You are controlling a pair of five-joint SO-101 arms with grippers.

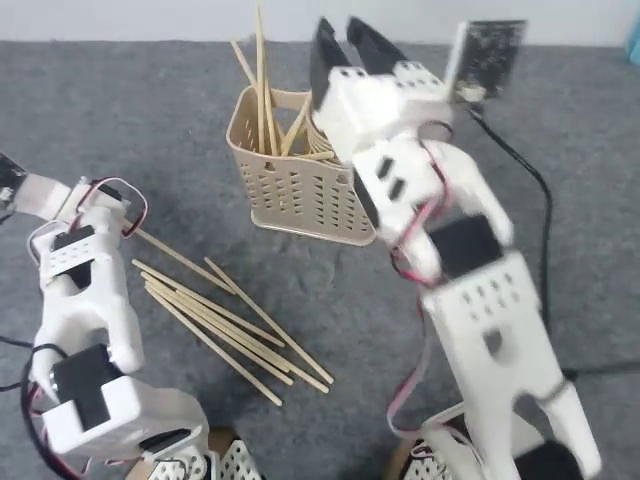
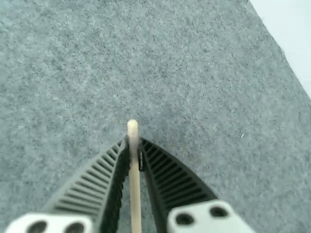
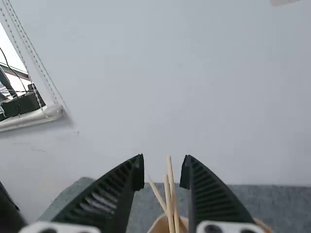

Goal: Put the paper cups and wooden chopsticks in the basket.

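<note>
One slim wooden chopstick point(image 2: 133, 194) sits pinched in my left hand point(image 2: 132, 145), apparently bound for the beige perforated plastic basket point(image 1: 300, 195), my empty right hand point(image 1: 347, 38) parted above it, more chopsticks point(image 1: 225, 325) loose on the grey counter point(image 1: 180, 110).

The basket point(image 1: 300, 190) is standing mid-table point(image 1: 150, 120) toward the far edge, with chopsticks point(image 1: 262, 90) leaning inside it. A pile point(image 1: 225, 325) of more is lying in front of it, leftward. The right gripper point(image 1: 340, 22) is hanging over the basket's right side, seemingly just behind. The left gripper point(image 2: 132, 141) is sitting at the left edge, a stick point(image 2: 133, 165) lying between its fingers.
</note>
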